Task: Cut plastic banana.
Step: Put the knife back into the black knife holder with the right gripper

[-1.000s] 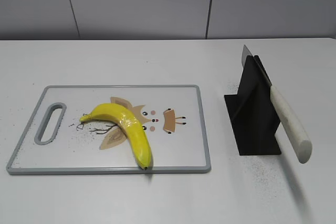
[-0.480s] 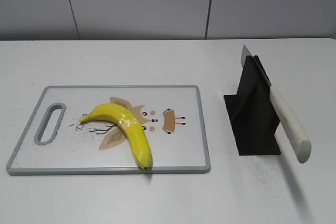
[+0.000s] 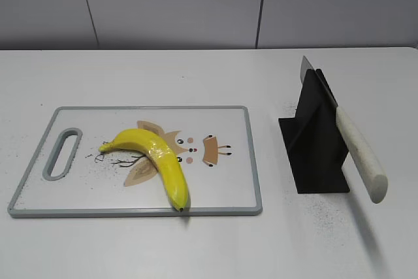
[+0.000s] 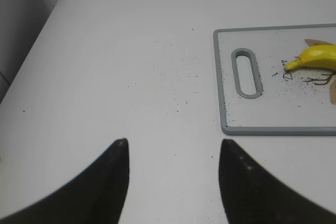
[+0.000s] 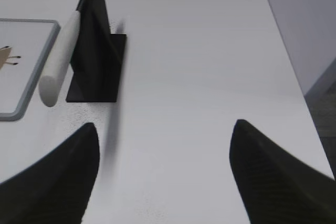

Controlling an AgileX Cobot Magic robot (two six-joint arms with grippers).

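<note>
The plastic banana [image 3: 159, 161] is glossy yellow and curved. It lies on the white cutting board [image 3: 228, 191], with its stem end toward the board's handle slot; its stem end also shows in the left wrist view [image 4: 315, 57]. A knife with a white handle [image 3: 360, 156] rests slanted in a black stand [image 3: 313, 151]; both also show in the right wrist view, the knife [image 5: 59, 61] left of the stand [image 5: 97, 51]. My left gripper [image 4: 173, 142] is open and empty over bare table left of the board [image 4: 273, 124]. My right gripper [image 5: 165, 127] is open and empty, right of the stand. Neither gripper shows in the exterior view.
The white table carries dark specks near the board [image 4: 178, 98]. Its right edge and rounded far corner show in the right wrist view [image 5: 278, 30]. A grey panelled wall [image 3: 176, 4] stands behind the table.
</note>
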